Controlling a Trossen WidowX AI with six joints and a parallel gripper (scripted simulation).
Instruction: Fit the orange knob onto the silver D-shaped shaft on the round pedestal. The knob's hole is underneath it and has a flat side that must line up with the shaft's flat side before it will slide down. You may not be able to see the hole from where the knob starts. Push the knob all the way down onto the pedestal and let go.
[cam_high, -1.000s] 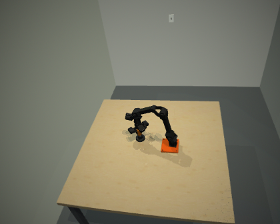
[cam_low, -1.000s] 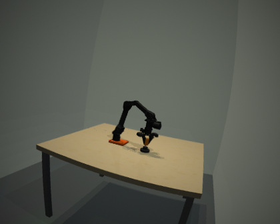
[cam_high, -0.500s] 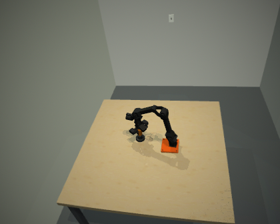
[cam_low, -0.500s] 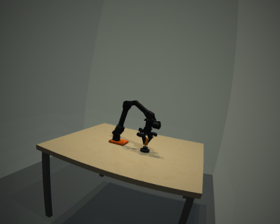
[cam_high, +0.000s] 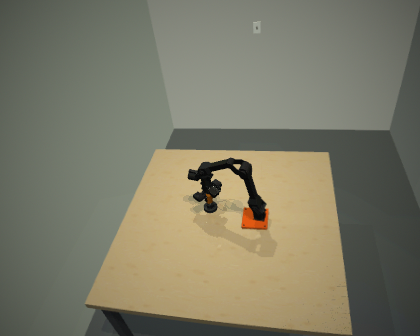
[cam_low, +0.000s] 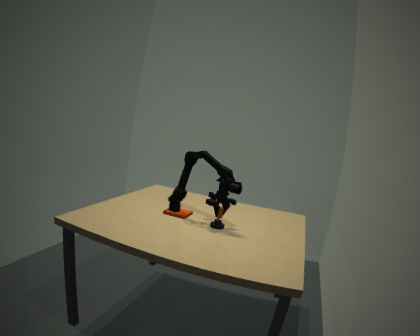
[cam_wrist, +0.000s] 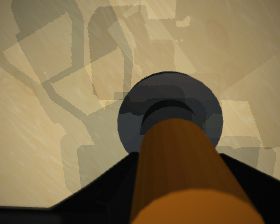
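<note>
The orange knob is upright between the fingers of my gripper, which is shut on it. The dark round pedestal stands on the table directly below the knob. In the wrist view the knob's lower end overlaps the pedestal's raised middle. The silver shaft does not show; the knob and the pedestal's middle hide it. The hole underneath the knob is hidden, so I cannot tell how its flat side lies to the shaft's, nor whether the knob touches the shaft.
The arm's orange base plate is fixed to the wooden table, to the right of the pedestal in the top view. The arm arches over from the base to the pedestal. Shadows of the arm lie around the pedestal.
</note>
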